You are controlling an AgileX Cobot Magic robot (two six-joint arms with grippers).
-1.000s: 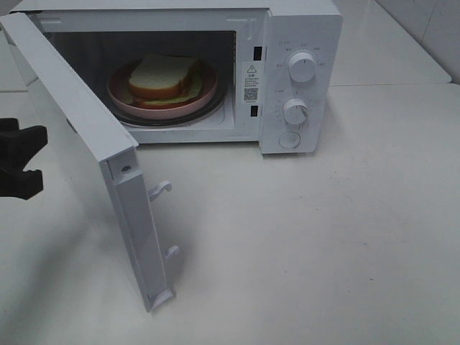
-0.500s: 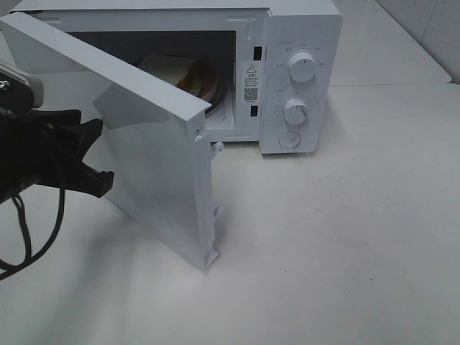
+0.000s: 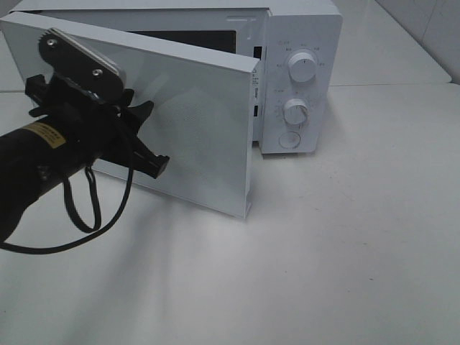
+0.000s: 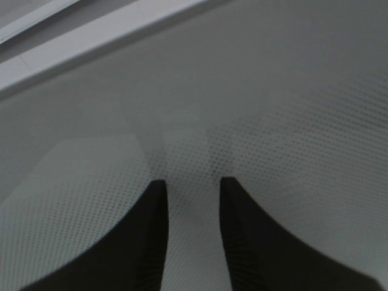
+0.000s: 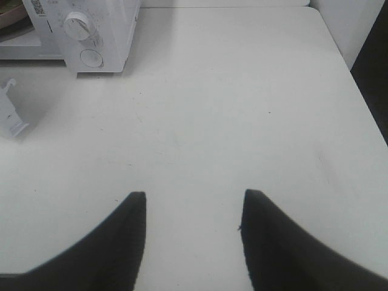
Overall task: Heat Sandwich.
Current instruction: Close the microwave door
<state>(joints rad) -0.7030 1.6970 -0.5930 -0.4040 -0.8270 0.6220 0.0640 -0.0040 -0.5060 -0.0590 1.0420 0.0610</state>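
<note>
While the door [image 3: 201, 122] stands ajar, the left gripper [image 3: 152, 138], jaws narrowly parted and empty, should press steadily until the microwave [image 3: 316, 36] latches; the right gripper [image 5: 193, 194] hangs spread

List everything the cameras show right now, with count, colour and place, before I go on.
microwave: one, white, at the back of the table
door: one, white, almost shut, a gap left at its latch side
knobs: two, white, one above the other on the control panel
button: one, white, round, below the knobs
table: one, white, under everything
sandwich: none visible; the door covers the cavity in the high view
cable: one, black, looping below the left arm
left gripper: one, black, open, at the door's outer face
right gripper: one, black, open, above the table, nothing between its fingers
</note>
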